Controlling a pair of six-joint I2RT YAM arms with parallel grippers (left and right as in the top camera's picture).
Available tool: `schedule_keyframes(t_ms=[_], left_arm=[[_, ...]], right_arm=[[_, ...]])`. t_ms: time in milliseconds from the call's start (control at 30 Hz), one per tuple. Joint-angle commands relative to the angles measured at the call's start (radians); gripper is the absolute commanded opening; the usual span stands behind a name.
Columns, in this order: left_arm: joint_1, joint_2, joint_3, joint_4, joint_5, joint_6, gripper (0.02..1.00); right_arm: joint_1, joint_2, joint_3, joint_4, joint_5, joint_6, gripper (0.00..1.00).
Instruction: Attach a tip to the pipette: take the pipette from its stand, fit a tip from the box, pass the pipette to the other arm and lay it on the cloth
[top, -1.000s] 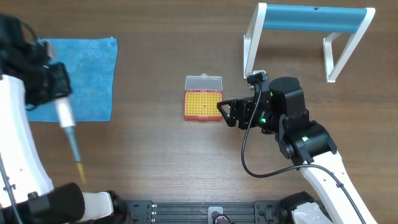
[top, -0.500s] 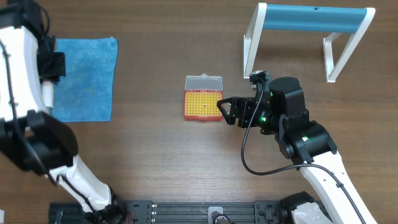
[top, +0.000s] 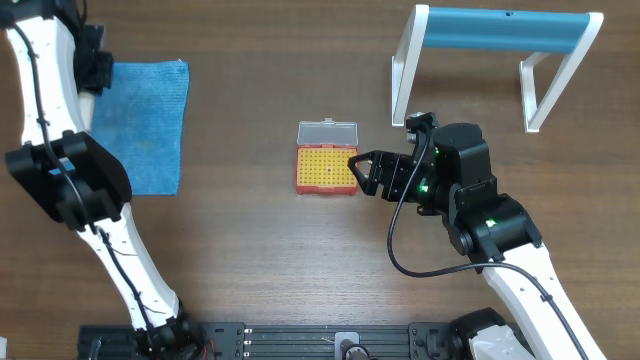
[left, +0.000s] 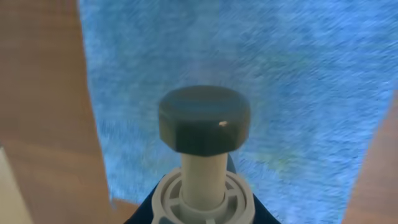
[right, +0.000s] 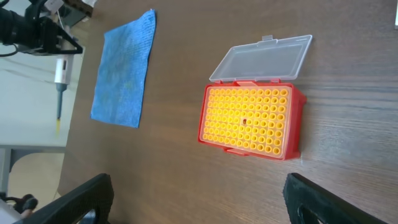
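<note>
My left gripper (right: 38, 34) is shut on the white pipette (right: 60, 73), which hangs upright with a yellow tip (right: 58, 124) at its lower end. In the left wrist view the pipette's dark plunger button (left: 204, 118) stands in front of the blue cloth (left: 280, 93). From above, the left gripper (top: 92, 68) sits at the cloth's (top: 140, 125) far left corner. The red tip box (top: 327, 168), lid open, holds yellow tips (right: 249, 118). My right gripper (top: 362, 172) is open and empty beside the box's right side, its fingers (right: 87, 199) wide apart.
The blue-and-white pipette stand (top: 500, 45) occupies the far right of the wooden table (top: 250, 260). The left arm's links (top: 70, 180) cross the table's left edge. Bare wood lies between the cloth and the box.
The left arm has swung away from the near left, carrying the pipette up to the cloth's far left corner. The right gripper has stayed in place beside the box.
</note>
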Motion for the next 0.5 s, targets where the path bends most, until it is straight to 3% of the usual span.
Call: schedule_keyframes(t_ms=[33, 500], left_arm=[[0.027, 0.085, 0.026, 0.011, 0.187, 0.021, 0.029], [0.053, 0.198, 0.025, 0.048, 0.202, 0.024, 0.029]], right_arm=[[-0.007, -0.001, 0.013, 0.008, 0.013, 0.019, 0.893], [-0.007, -0.001, 0.013, 0.008, 0.013, 0.026, 0.895]])
